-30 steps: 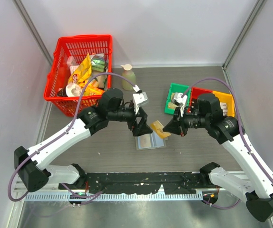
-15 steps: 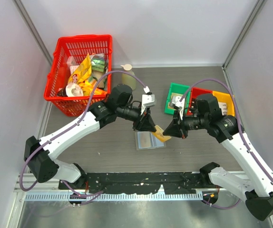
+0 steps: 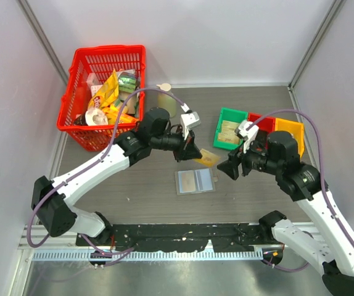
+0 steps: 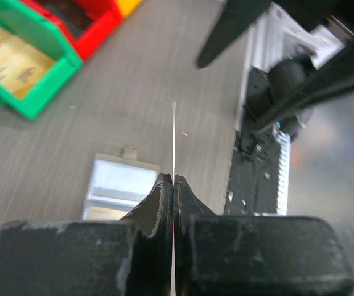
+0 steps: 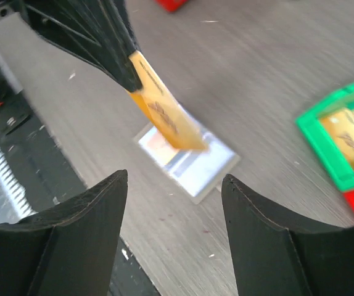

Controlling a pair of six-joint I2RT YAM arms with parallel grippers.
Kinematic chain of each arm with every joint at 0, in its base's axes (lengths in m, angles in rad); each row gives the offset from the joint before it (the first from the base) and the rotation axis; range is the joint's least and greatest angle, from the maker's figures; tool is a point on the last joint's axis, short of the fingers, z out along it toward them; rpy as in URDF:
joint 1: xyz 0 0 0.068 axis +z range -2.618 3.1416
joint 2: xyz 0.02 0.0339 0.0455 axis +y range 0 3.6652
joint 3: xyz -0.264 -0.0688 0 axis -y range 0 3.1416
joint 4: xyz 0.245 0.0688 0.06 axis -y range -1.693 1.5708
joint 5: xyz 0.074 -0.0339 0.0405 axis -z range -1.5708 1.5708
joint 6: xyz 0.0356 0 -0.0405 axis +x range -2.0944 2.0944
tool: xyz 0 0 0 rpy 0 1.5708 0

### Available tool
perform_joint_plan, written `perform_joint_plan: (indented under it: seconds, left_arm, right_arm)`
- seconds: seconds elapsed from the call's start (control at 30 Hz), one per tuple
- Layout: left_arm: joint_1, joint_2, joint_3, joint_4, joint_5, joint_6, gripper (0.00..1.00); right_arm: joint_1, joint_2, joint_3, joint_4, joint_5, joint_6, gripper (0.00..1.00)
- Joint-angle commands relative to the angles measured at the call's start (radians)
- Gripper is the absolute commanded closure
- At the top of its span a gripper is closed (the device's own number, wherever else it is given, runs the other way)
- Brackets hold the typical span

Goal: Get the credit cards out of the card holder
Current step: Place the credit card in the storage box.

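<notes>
A grey wood-grain surface is enclosed by pale walls, and on it the card holder is laid open, blue-grey panels up, while a yellow-orange credit card is pinched clear of it by the left fingers, the right fingers being spread wide and empty.

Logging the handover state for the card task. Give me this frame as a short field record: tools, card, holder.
left tool: shut on the yellow-orange card, pinching one end
yellow-orange card: in the air, clear of the card holder
right tool: open, empty, apart from the card
card holder: lying open and flat, neither tool touching it
green bin: beyond the holder, toward the right arm
</notes>
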Motion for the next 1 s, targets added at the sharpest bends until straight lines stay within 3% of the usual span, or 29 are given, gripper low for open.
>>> perform_joint_plan:
  seconds: [0.0,0.13,0.37,0.73,0.97]
  left_arm:
    - [0.017,0.039,0.021,0.154,-0.249,-0.186,1.00]
    - [0.017,0.149,0.064,0.249,-0.370,-0.323,0.94]
    - [0.017,0.393,0.236,0.288,-0.516,-0.508,0.93]
    - [0.014,0.770,0.592,0.203,-0.533,-0.621,0.91]
    - [0.001,0.899,0.730,0.140,-0.542,-0.650,0.90]
  right_arm:
    - [-0.001,-0.090,-0.036,0.119,0.353,0.141,0.32]
    - [0.001,-0.191,-0.122,0.182,0.502,0.233,0.25]
    - [0.001,-0.393,-0.251,0.264,0.732,0.361,0.24]
    - [0.001,-0.569,-0.377,0.285,0.843,0.425,0.22]
    - [0.002,-0.592,-0.401,0.292,0.857,0.419,0.22]
